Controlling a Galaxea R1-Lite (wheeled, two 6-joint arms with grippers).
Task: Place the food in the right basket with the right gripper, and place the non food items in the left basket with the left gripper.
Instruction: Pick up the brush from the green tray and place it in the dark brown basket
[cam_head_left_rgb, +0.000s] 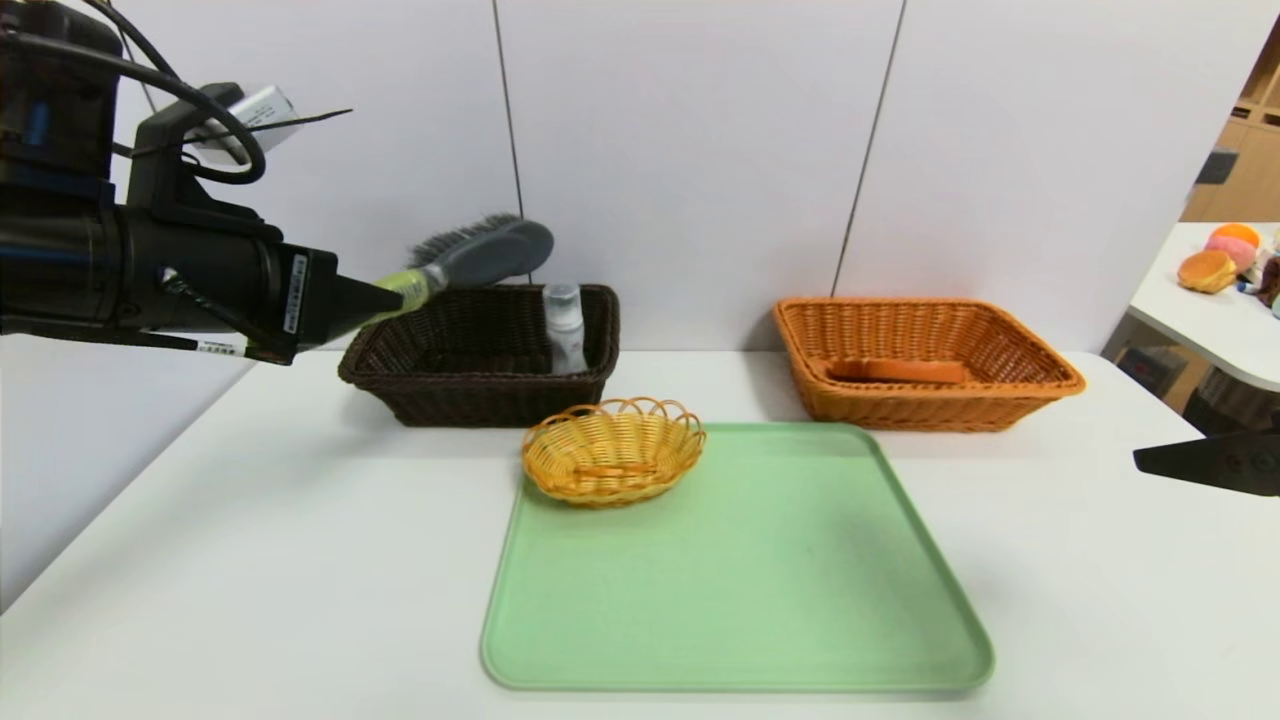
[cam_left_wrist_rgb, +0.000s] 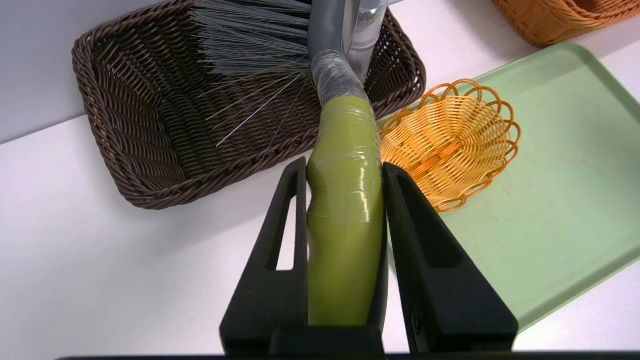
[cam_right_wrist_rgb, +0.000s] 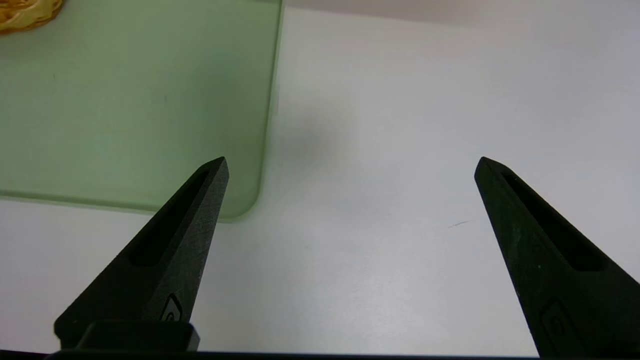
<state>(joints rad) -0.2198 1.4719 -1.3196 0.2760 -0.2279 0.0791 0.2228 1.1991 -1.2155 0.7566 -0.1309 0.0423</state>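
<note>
Brush (cam_head_left_rgb: 480, 255), clamped by left gripper (cam_left_wrist_rgb: 345, 167), hangs over dark basket (cam_head_left_rgb: 400, 385) holding bottle (cam_head_left_rgb: 565, 330).

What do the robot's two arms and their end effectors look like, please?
Both are matte black. The left arm is a thick cylinder with looping black cables, a white label strip and a pale box on top. The left end effector and the right end effector each have two tapering, pointed fingers with long slots.

A: Brush (cam_head_left_rgb: 480, 255)?
B: Grey head, green taped handle, raised above the dark brown left basket (cam_head_left_rgb: 480, 360), bristles up.
A: Baskets' contents?
B: Bottle (cam_head_left_rgb: 565, 330) upright inside left; orange right basket (cam_head_left_rgb: 925, 365) holds an orange item (cam_head_left_rgb: 900, 371).
</note>
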